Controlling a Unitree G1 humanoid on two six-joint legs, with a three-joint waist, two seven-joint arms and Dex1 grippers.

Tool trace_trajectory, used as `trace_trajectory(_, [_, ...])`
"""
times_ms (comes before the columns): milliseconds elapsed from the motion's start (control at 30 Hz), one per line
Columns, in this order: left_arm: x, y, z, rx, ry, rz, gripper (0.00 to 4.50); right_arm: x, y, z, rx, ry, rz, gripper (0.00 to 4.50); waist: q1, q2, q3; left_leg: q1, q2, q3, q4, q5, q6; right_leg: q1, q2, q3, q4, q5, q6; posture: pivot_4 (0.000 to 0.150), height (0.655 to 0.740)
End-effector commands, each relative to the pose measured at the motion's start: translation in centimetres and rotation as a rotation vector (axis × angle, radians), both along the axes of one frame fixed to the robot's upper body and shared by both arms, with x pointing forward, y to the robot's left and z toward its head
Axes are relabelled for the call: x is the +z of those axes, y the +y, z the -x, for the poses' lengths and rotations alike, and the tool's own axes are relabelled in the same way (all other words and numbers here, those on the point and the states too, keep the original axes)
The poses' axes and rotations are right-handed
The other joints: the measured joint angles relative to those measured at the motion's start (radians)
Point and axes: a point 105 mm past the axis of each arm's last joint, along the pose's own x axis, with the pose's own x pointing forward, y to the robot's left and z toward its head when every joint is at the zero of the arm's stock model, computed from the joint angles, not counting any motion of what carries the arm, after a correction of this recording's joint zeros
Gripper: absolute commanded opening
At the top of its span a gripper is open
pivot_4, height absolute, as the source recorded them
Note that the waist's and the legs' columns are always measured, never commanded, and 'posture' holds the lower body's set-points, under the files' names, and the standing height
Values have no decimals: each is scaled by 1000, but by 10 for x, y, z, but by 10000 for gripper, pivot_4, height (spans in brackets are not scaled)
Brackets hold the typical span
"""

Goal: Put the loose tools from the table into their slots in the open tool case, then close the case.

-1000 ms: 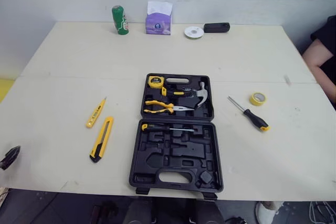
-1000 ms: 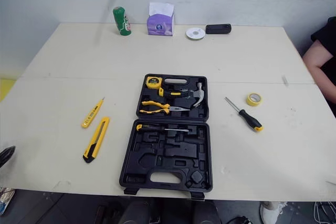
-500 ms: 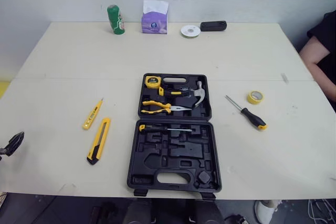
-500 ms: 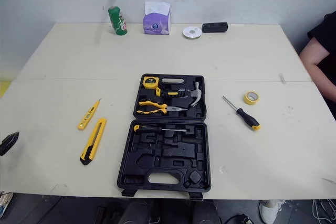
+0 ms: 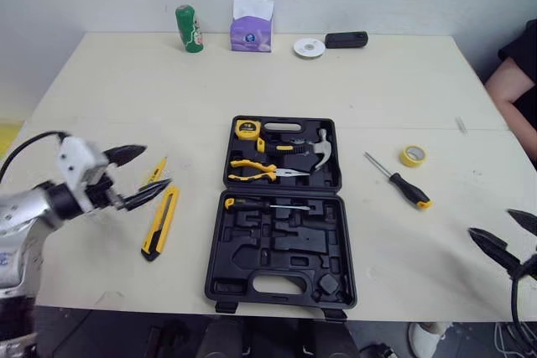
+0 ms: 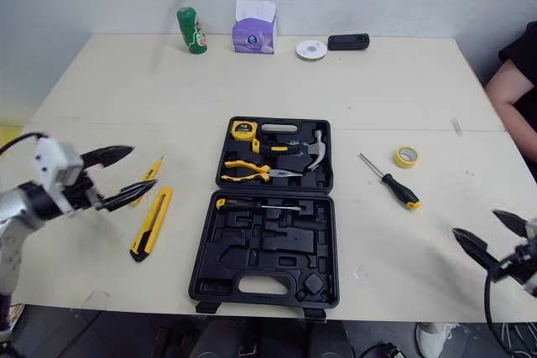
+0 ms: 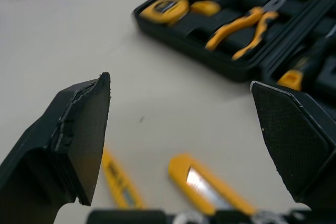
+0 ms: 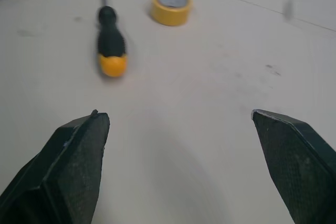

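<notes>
Cream desk (image 5: 101, 98) carries the open tool case (image 5: 277, 251) at centre. Spread wide apart, the left fingers (image 5: 126, 154) hover over the tester pen (image 5: 156, 172), beside the utility knife (image 5: 162, 221). Equally apart, the right fingers (image 5: 489, 245) hang near the desk's front edge, short of the screwdriver (image 5: 403, 184) and tape roll (image 5: 411, 155).

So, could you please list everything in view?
Plastic tool case: one, black, open, centre.
Tape measure: one, yellow, in case.
Pliers: one, yellow-handled, in case.
Hammer: one, steel-headed, in case.
Screwdrivers: two, black-yellow, in case, right of case.
Utility knife: one, yellow, left of case.
Tester pen: one, yellow, beside knife.
Tape roll: one, yellow, right.
Can, tissue box, disc, small block: one each; green, purple, white, black; far edge.
Person's arm: one, right edge.
Left gripper, right gripper: black, open.
</notes>
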Motion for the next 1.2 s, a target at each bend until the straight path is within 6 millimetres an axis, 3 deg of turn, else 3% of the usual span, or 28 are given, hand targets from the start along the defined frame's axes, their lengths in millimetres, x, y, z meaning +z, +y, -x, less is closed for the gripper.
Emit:
trace_trajectory(33, [7,-36,13,-210,15,-31,44903,7,12,-10,27,77,-17,45000,-1,0,0,0,0,0,0,1,2,0,0,0,0,0,0,1500,7400])
trace_trajectory(200, [3,-78,27,-418,39,-68,44903,7,20,-29,41,181,58,45000,-2,-1,1,0,2,3,2,2,4,0,5,2,1,0,0,1500,7400])
trace_trajectory(433, [3,-113,38,-577,82,-20,44903,6,32,-45,97,290,33,45000,3,-3,2,0,2,3,3,3,5,-1,5,3,2,0,0,1500,7400])
trace_trajectory(600, [-5,-118,46,-646,182,-24,44903,5,35,-62,116,342,27,45000,-2,-3,2,-1,2,3,5,3,6,0,6,3,2,0,1,1500,7400])
trace_trajectory(867, [-4,-124,48,-661,182,-1,44903,7,48,-87,139,351,36,45000,-1,-3,2,-1,3,3,6,4,5,-1,6,3,3,0,1,1500,7400])
trace_trajectory(1200, [5,-127,49,-648,171,65,44903,-5,57,-95,175,386,60,45000,0,-3,2,-10,3,-1,13,5,6,-3,6,-1,5,1,2,1500,7400])
